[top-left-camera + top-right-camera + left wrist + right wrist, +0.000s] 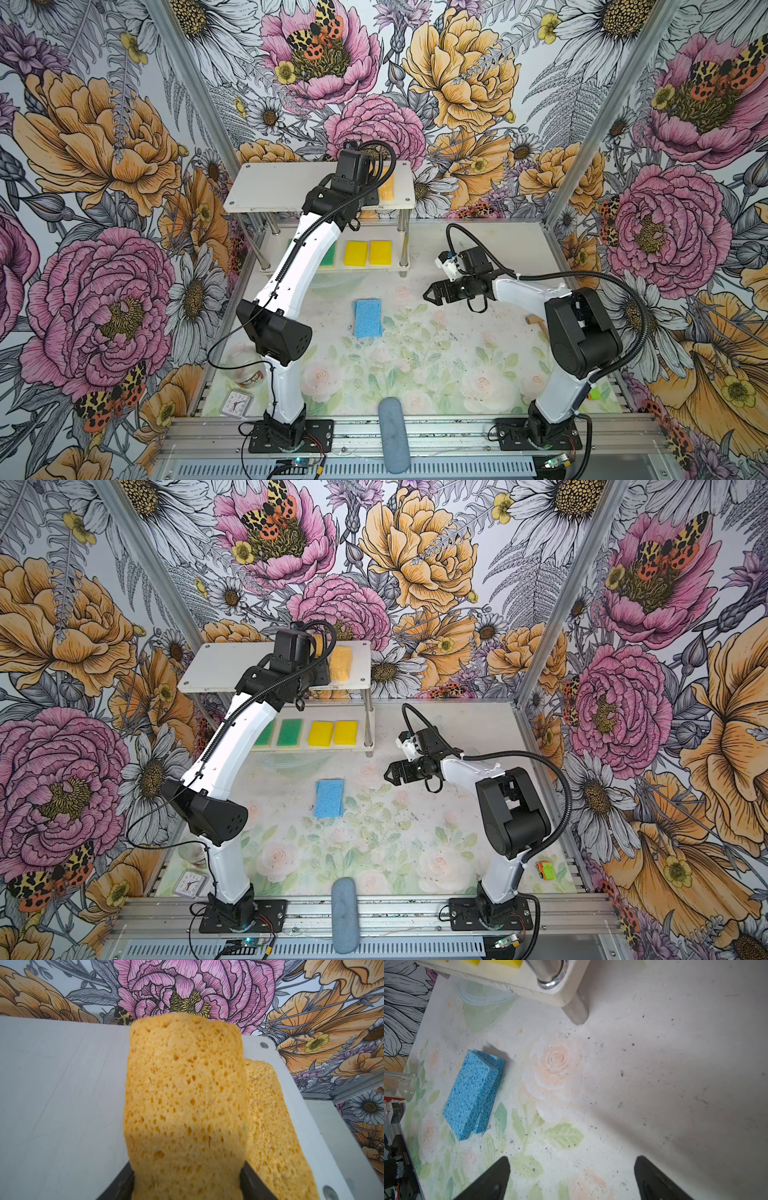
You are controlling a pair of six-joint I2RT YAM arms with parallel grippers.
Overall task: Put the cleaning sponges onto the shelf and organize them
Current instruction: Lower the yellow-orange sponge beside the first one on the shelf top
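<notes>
My left gripper (187, 1178) is shut on a porous pale orange sponge (185, 1095), held just above the top board of the white shelf (282, 187) near its right end. A second pale orange sponge (340, 663) lies on that board beside it. On the lower board sit two green sponges (289, 732) and two yellow sponges (355, 253). Two blue sponges (368, 318) lie stacked on the table in front of the shelf. My right gripper (428, 295) hovers open and empty to the right of the blue sponges (473, 1093).
A grey-blue cylinder (392, 434) lies across the front rail. A small wooden mallet (536, 322) sits behind the right arm. A clock (236, 403) and a glass jar (245, 370) are at the front left, a toy car (544, 870) at the front right.
</notes>
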